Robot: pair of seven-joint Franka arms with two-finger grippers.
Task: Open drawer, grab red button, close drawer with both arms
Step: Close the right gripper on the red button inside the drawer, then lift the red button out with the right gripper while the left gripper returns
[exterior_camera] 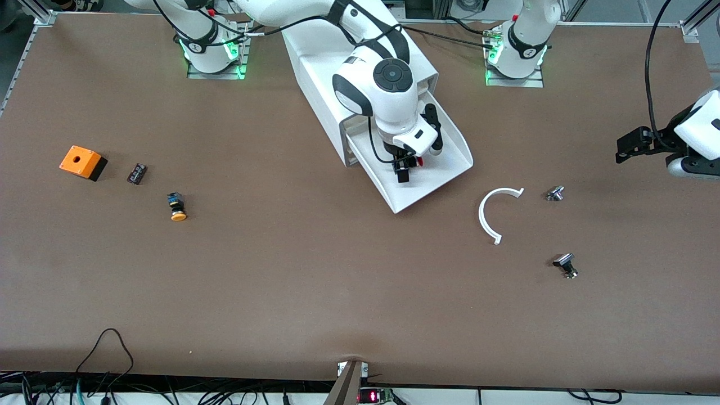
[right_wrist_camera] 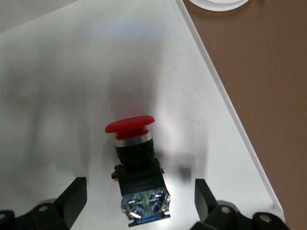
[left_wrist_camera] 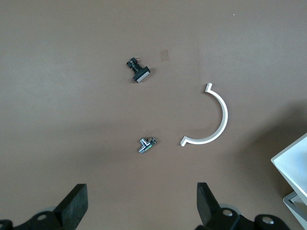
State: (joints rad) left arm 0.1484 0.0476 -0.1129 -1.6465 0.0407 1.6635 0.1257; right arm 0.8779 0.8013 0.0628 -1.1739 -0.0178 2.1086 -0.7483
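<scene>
Right wrist view shows the right gripper (right_wrist_camera: 139, 199) over the open drawer (exterior_camera: 444, 169), jaws released astride the red button (right_wrist_camera: 135, 163). Grabbing is in hand; next it must descend and clench. Left gripper (left_wrist_camera: 141, 206) waits at three o'clock, jaws released.

Brown table (exterior_camera: 281, 270). White cabinet (exterior_camera: 315, 73) sits between the arm bases, with one drawer (exterior_camera: 444, 163) pulled out. Toward the right arm's end: orange box (exterior_camera: 82, 162), small black part (exterior_camera: 136, 173), orange-capped button (exterior_camera: 176, 207). Toward the left arm's end: white half-ring (exterior_camera: 490, 214), small metal part (exterior_camera: 555, 193), black-and-silver part (exterior_camera: 565, 264), nearest the front camera.
</scene>
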